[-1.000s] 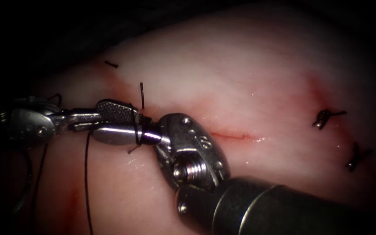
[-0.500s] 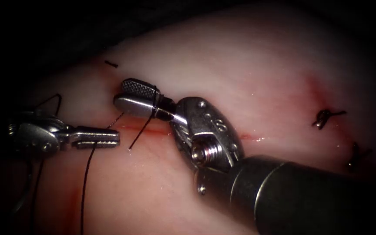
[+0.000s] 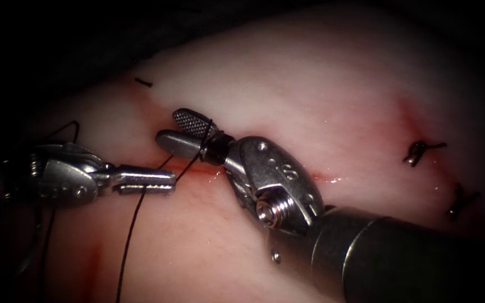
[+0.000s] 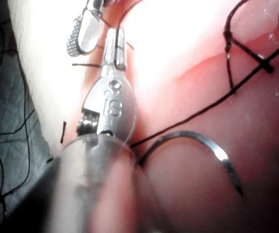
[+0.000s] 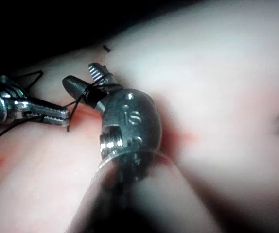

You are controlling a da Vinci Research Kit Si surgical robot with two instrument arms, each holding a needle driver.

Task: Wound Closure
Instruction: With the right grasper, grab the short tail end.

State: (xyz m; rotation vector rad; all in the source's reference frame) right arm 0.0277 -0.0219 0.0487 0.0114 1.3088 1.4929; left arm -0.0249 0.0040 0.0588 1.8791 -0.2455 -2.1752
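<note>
With 2 knots (image 3: 422, 151) tied at right, the left tool (image 3: 166, 182) clamps thread (image 3: 133, 235) mid-frame; the thread wraps the right tool's (image 3: 183, 130) parted jaws; the needle (image 4: 202, 148) lies free.

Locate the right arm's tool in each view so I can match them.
Endoscope: right tool, jaws open, thread looped round them, over the cut.
Left wrist: right tool, ridged face showing, past the left tool.
Right wrist: right tool ahead of its clevis.
Shared landmark: left tool, shut on thread.
</note>
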